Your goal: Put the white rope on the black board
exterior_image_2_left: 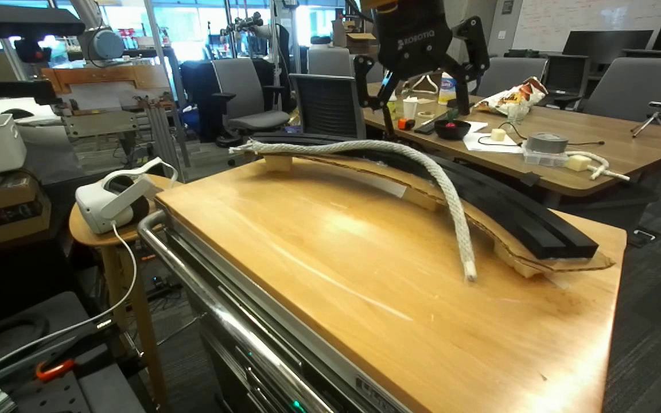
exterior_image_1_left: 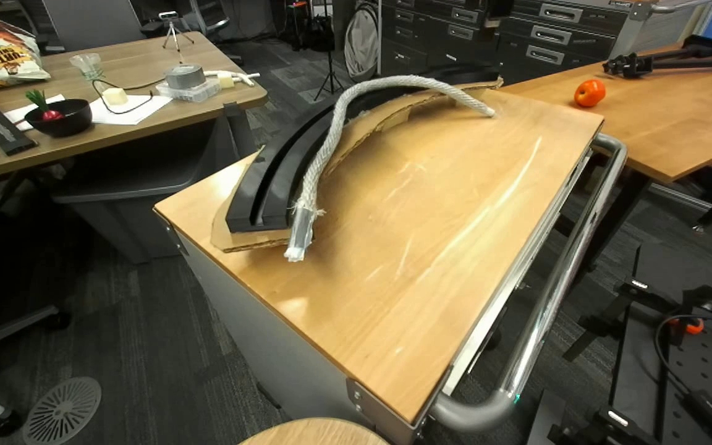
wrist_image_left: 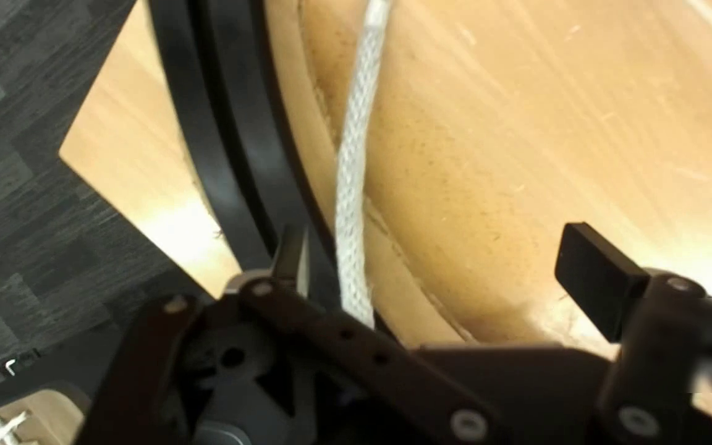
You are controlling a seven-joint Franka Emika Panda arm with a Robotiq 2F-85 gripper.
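Op: State of my gripper (wrist_image_left: 445, 269)?
Eng: Your fingers (wrist_image_left: 600, 278) are spread wide, nothing pinched. The white rope (wrist_image_left: 351, 167) shows between them in your wrist view; contact, can't tell.
Op: Rope's lie?
Eng: In an exterior view: partly over the black board (exterior_image_2_left: 514, 209), left end jutting off it, right end off the near side, down at your wooden tabletop (exterior_image_2_left: 365, 241).
Op: Room?
Eng: Far right, table (exterior_image_2_left: 606, 137) with chip bag (exterior_image_2_left: 511, 100), bowl (exterior_image_2_left: 452, 135). Left, headset (exterior_image_2_left: 98, 209) on stool (exterior_image_2_left: 86, 235). Far, grey chairs (exterior_image_2_left: 240, 86).

Bright bluish-white windows (exterior_image_2_left: 313, 20) shine in the background, with dark grey patterned carpet (exterior_image_1_left: 146, 346) below, grey-backed office chairs (exterior_image_2_left: 643, 94) near a brown wooden-topped table (exterior_image_2_left: 646, 148), a faintly inscribed pale whiteboard (exterior_image_2_left: 606, 17), and black, silver-handled metal drawer cabinets (exterior_image_1_left: 436, 46).
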